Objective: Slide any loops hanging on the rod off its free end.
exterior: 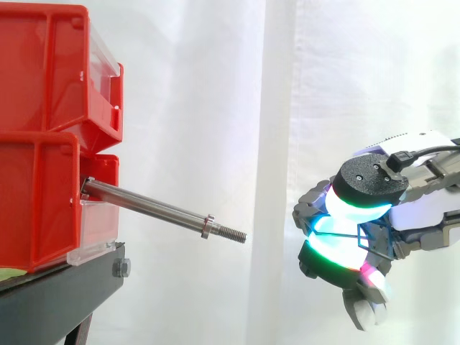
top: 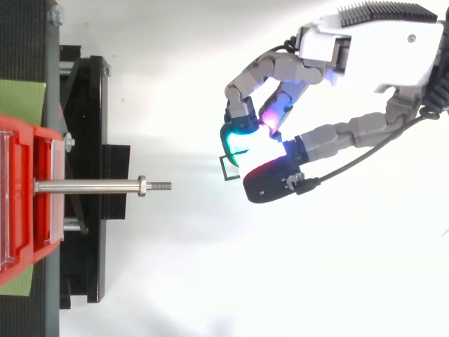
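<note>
The rod [exterior: 151, 203] is projecting from the red bins [exterior: 43, 194] on the black stand [exterior: 57, 295], sloping slightly down toward its threaded free end, with a collar [exterior: 207, 226] sitting just behind the thread. The hand [top: 372, 42] is hanging to the right, well apart from the rod tip. Its fingers [top: 242, 112] and thumb are curling inward and pinching a thin loop [top: 225, 168] between the glowing pads. The loop is lying wholly beyond the free end, at about the rod's height.

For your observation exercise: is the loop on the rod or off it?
Off. The rod is bare to its free end; the thin loop is pinched in the robot hand, clear of the rod.
</note>
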Controlling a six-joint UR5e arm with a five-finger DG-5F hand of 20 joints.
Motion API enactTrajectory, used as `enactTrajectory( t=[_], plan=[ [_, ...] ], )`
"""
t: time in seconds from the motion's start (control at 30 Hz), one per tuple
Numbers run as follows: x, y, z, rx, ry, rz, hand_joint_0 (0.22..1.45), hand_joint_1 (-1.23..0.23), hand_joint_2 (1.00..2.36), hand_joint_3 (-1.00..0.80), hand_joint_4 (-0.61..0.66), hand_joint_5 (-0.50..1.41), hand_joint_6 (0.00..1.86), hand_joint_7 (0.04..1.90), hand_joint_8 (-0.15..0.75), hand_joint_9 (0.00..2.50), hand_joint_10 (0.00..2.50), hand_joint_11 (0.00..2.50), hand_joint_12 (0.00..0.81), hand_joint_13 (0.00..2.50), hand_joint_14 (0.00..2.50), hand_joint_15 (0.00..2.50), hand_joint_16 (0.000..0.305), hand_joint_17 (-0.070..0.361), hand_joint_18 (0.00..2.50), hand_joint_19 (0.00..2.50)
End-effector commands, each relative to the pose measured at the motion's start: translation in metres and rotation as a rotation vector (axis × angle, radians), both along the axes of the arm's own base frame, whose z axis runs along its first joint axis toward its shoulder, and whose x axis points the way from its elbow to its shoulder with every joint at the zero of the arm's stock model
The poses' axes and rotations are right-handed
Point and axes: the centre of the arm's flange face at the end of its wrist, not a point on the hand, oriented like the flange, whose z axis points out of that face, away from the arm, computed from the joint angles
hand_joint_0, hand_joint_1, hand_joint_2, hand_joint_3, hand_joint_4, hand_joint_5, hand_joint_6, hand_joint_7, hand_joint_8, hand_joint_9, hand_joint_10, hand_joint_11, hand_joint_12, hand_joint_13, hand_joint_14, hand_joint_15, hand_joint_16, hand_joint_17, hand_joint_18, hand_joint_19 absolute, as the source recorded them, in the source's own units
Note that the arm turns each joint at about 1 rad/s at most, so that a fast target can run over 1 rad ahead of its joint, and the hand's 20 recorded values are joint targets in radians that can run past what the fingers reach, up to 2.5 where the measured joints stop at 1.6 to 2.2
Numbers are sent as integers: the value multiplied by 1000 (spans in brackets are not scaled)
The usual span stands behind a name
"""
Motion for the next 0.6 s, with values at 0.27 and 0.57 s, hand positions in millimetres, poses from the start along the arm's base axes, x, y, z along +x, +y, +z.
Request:
enactTrajectory(
  t=[0.27,0.57],
  plan=[
    [0,1,0,0,-1,2,572,-570,1015,-293,97,-121,900,1204,311,1031,16,744,344,902,16,479,53,119,805,589],
    [0,2,0,0,-1,3,581,-706,1005,-36,98,-124,912,1173,365,1067,13,724,409,962,13,440,67,151,934,506]
  ],
)
